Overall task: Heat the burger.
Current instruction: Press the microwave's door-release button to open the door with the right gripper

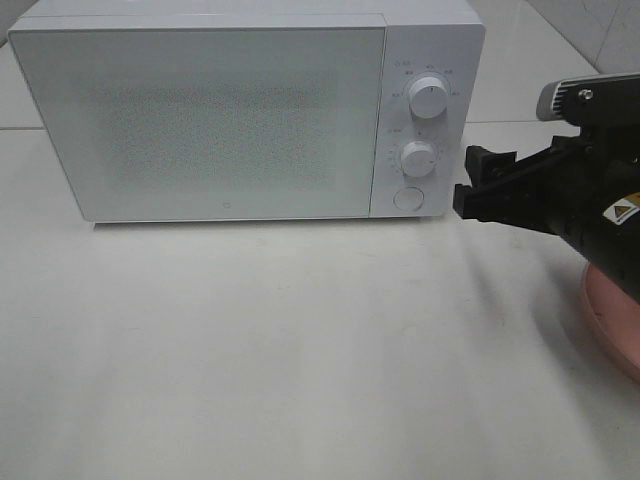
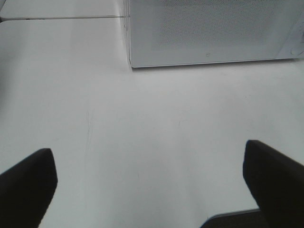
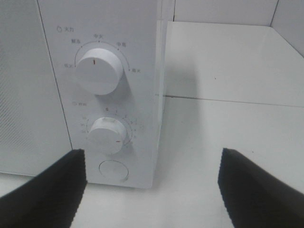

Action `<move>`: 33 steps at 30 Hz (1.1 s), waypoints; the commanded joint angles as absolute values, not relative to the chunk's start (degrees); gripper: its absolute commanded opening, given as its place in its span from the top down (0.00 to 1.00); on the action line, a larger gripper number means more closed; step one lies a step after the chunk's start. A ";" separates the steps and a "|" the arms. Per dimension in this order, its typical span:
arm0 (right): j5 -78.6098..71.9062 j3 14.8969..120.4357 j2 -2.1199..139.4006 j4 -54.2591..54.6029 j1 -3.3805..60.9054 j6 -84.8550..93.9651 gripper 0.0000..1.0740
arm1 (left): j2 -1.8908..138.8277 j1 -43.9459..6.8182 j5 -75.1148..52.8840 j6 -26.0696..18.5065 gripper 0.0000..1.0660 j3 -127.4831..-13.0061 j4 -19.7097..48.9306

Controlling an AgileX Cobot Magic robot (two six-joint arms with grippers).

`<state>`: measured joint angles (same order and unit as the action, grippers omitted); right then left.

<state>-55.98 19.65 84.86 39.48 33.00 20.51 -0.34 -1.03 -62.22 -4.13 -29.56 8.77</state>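
Note:
The burger is out of view in all three frames. The white microwave [image 1: 200, 110] stands at the back of the table with its door shut. My right gripper [image 1: 468, 182] hovers open and empty just right of the control panel, level with the lower knob [image 1: 418, 158] and the round button [image 1: 407, 198]. In the right wrist view the right gripper [image 3: 152, 190] faces that lower knob [image 3: 109, 136] and button [image 3: 113, 171], with the upper knob [image 3: 97, 71] above them. My left gripper [image 2: 152, 185] is open over bare table, in front of the microwave [image 2: 213, 33].
A pink plate [image 1: 612, 315] shows at the right edge, mostly covered by my right arm. The white table [image 1: 280, 350] stretches in front of the microwave. The upper knob [image 1: 430, 98] sits near the panel's top.

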 commanded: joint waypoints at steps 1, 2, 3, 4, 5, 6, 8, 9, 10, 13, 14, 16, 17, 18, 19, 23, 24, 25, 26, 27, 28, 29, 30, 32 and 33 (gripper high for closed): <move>-57.75 19.65 85.43 43.54 35.70 23.03 0.30 | -1.55 -0.97 -61.42 -4.24 0.06 -29.56 8.82; -57.87 19.71 85.71 44.40 36.44 23.72 0.30 | -1.55 -0.97 -61.42 -4.24 0.06 -29.56 8.82; -58.44 19.71 86.34 46.24 38.10 24.58 0.30 | -1.55 -0.97 -61.42 -4.24 0.06 -29.56 8.82; -58.44 19.71 86.34 46.24 38.10 24.58 0.30 | -1.55 -0.97 -61.42 -4.24 0.06 -29.56 8.82; -58.84 19.71 86.69 47.21 39.02 24.69 0.30 | -1.55 -0.97 -61.42 -4.24 0.06 -29.56 8.82; -60.10 19.71 87.78 49.05 40.62 24.69 0.30 | -1.55 -0.97 -61.42 -4.24 0.06 -29.56 8.82; -60.96 19.71 88.52 50.08 41.42 24.69 0.30 | -1.55 -0.97 -61.42 -4.24 0.06 -29.56 8.82; -62.62 19.71 90.24 51.34 42.46 24.64 0.30 | -1.55 -0.97 -61.42 -4.24 0.06 -29.56 8.82; -62.62 19.71 90.24 51.34 42.46 24.64 0.30 | -1.55 -0.97 -61.42 -4.24 0.06 -29.56 8.82; -64.80 19.71 92.76 52.02 44.12 23.95 0.30 | -1.55 -0.97 -61.42 -4.24 0.06 -29.56 8.82; -65.37 19.71 94.08 52.02 44.52 22.80 0.30 | -1.55 -0.97 -61.42 -4.24 0.06 -29.56 8.82; -65.60 19.71 94.65 52.02 44.81 22.17 0.30 | -1.55 -0.97 -61.42 -4.24 0.06 -29.56 8.82; -66.52 19.71 95.86 52.02 44.75 21.14 0.30 | -1.55 -0.97 -61.42 -4.24 0.06 -29.56 8.82; -66.52 19.71 95.86 52.02 44.75 21.14 0.30 | -1.55 -0.97 -61.42 -4.24 0.06 -29.56 8.82; -66.86 19.71 96.37 52.02 44.75 21.03 0.30 | -1.55 -0.97 -61.42 -4.24 0.06 -29.56 8.82; -67.15 19.71 97.75 52.02 44.75 19.08 0.30 | -1.55 -0.97 -61.42 -4.24 0.06 -29.56 8.82; -67.15 19.71 97.75 52.02 44.75 19.08 0.30 | -1.55 -0.97 -61.42 -4.24 0.06 -29.56 8.82; -67.27 19.71 97.75 52.02 44.75 18.11 0.30 | -1.55 -0.97 -61.42 -4.24 0.06 -29.56 8.82; -67.55 19.71 97.75 51.97 44.75 17.53 0.30 | -1.55 -0.97 -61.42 -4.24 0.06 -29.56 8.82; -67.55 19.71 97.75 51.97 44.75 17.53 0.30 | -1.55 -0.97 -61.42 -4.24 0.06 -29.56 8.82; -68.07 19.71 97.75 51.97 44.75 15.47 0.30 | -1.55 -0.97 -61.42 -4.24 0.06 -29.56 8.82; -68.30 19.71 97.75 51.97 44.75 14.04 0.30 | -1.55 -0.97 -61.42 -4.24 0.06 -29.56 8.82; -68.30 19.71 97.75 51.97 44.75 14.04 0.30 | -1.55 -0.97 -61.42 -4.24 0.06 -29.56 8.82; -67.95 19.71 97.75 51.97 44.75 7.10 0.30 | -1.55 -0.97 -61.42 -4.24 0.06 -29.56 8.82; -67.95 19.71 97.75 51.97 44.75 7.10 0.30 | -1.55 -0.97 -61.42 -4.24 0.06 -29.56 8.82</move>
